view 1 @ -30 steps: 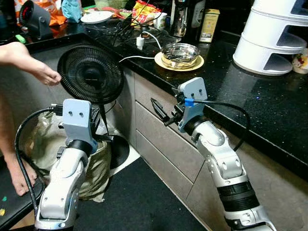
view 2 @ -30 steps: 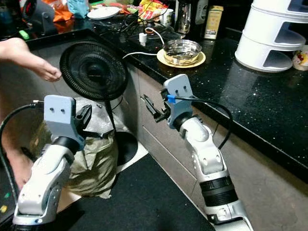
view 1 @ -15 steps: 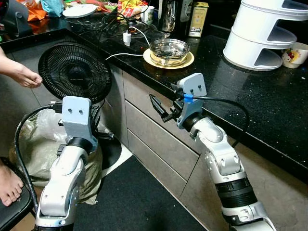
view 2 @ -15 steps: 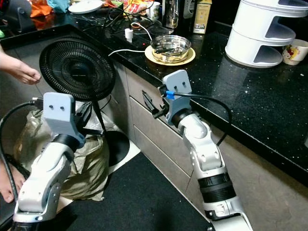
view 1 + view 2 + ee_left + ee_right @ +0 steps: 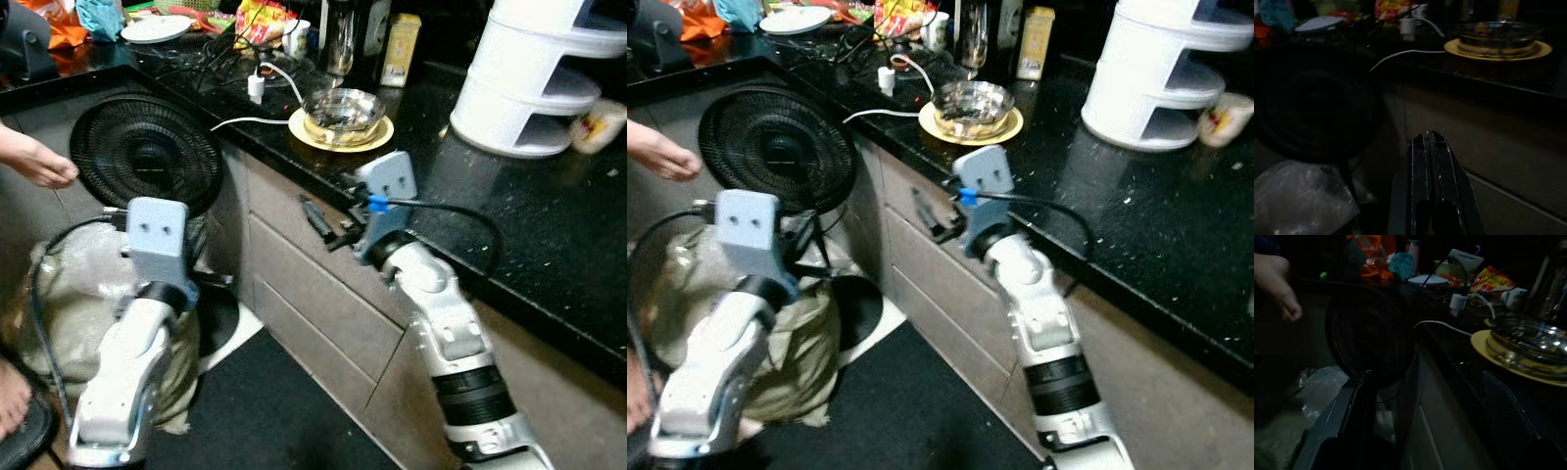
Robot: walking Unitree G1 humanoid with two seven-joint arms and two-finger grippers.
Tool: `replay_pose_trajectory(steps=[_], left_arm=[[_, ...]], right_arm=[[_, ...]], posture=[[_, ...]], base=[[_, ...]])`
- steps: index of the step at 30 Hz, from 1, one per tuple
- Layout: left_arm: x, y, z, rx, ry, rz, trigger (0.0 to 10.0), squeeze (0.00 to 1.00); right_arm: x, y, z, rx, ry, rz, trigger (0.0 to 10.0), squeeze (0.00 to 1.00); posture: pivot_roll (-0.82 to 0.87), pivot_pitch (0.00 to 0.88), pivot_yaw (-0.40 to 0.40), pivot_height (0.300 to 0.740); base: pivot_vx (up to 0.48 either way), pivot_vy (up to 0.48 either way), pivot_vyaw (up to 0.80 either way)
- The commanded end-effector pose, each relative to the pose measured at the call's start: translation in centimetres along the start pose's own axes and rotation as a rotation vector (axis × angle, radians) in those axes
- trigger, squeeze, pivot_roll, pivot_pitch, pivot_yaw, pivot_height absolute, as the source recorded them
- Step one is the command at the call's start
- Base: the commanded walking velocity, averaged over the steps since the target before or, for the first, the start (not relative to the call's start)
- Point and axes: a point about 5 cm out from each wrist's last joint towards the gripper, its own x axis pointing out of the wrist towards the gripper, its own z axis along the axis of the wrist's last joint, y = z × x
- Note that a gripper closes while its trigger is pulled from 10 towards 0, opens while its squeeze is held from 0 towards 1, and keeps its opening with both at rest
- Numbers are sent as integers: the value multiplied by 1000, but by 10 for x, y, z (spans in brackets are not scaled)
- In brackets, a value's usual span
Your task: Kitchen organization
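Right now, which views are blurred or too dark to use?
Both eye views are softly motion-blurred, worst at the white tiered rack and right arm; the glass bowl stays readable. Left wrist view is very dark, its pincer shut. Right wrist view is dim, with glints on the bowl.

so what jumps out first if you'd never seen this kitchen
The black fan standing on the floor against the counter's end, with a person's foot reaching toward its cage. Next, the glass bowl on a yellow plate near the black counter's edge, just beyond the raised right gripper.
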Motion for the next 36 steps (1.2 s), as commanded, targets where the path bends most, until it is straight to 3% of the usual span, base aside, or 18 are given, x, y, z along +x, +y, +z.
replay_pose_trajectory(steps=[1, 23, 28, 36], left_arm=[[0, -1, 1, -1, -1, -8, 10000, 0], [1, -3, 3, -2, -7, -18, 10000, 0], [2, -5, 7, -37, -32, -22, 10000, 0], [3, -13, 13, -48, -64, -63, 10000, 0]], right_arm=[[-1, 0, -2, -1, 5, 4, 10000, 0], [4, 0, 6, -3, -33, -11, 10000, 0], [6, -8, 18, -11, -93, -73, 10000, 0], [7, -21, 28, -36, -126, -140, 10000, 0]], posture=[[97, 0, -48, 740], [103, 0, -45, 740], [103, 0, -49, 740], [103, 0, -53, 740]], base=[[405, 0, 0], [403, 0, 0], [375, 0, 0], [0, 0, 0]])
